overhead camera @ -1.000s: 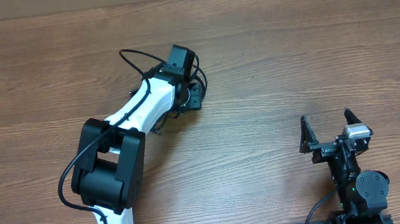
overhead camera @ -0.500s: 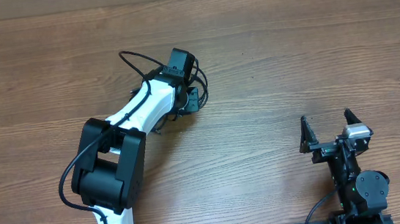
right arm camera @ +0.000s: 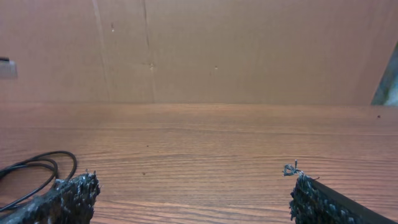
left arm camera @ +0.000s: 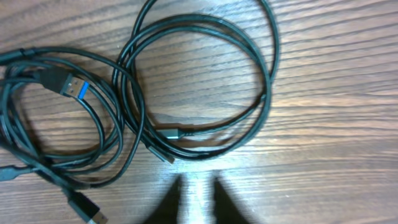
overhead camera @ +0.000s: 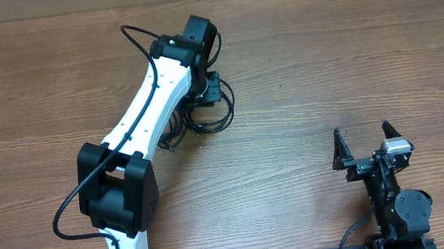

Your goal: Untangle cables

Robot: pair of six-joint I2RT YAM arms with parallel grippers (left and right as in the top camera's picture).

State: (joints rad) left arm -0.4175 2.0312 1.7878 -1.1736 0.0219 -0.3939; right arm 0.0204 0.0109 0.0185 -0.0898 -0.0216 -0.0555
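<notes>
Hanging above the cables (left arm camera: 134, 106), the left gripper (left arm camera: 196, 200) holds its two fingertips slightly apart, with only wood between them and nothing gripped. The cables lie in loose, overlapping loops on the table (overhead camera: 321, 49), left of centre toward the far side. The white left arm (overhead camera: 150, 95) partly hides them from overhead. Near the front right edge, well apart from them, the right gripper (overhead camera: 362, 135) has its fingers spread wide around nothing. Open tabletop runs between the two grippers and back to a brown wall (right arm camera: 249, 50).
</notes>
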